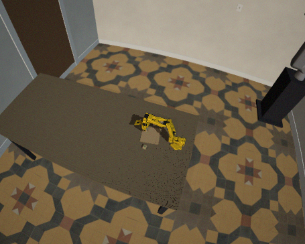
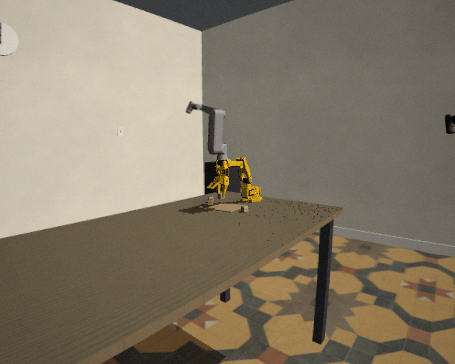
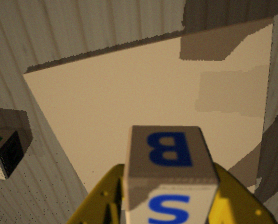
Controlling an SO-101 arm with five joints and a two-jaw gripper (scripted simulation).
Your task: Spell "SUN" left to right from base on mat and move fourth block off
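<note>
My gripper (image 3: 170, 212) (image 1: 139, 123) (image 2: 222, 190) is shut on a pale block (image 3: 170, 170) with blue letters. Its upper face shows a B and its near face an S. It hangs above the tan mat (image 3: 115, 95) (image 1: 151, 138) (image 2: 229, 207), over the mat's near part in the wrist view. A second block (image 3: 11, 149) lies in shadow on the table just off the mat's left edge; I cannot read its letter. In the top and exterior views, one small block (image 1: 144, 146) (image 2: 244, 208) lies by a corner of the mat, and another block (image 2: 210, 200) lies on the mat's other side.
The yellow arm's base (image 1: 177, 143) (image 2: 253, 194) stands near the table's end, right beside the mat. The dark wooden table (image 1: 73, 123) (image 2: 134, 254) stretches far away from the arm. A grey robot arm (image 2: 216, 134) rises behind the yellow arm.
</note>
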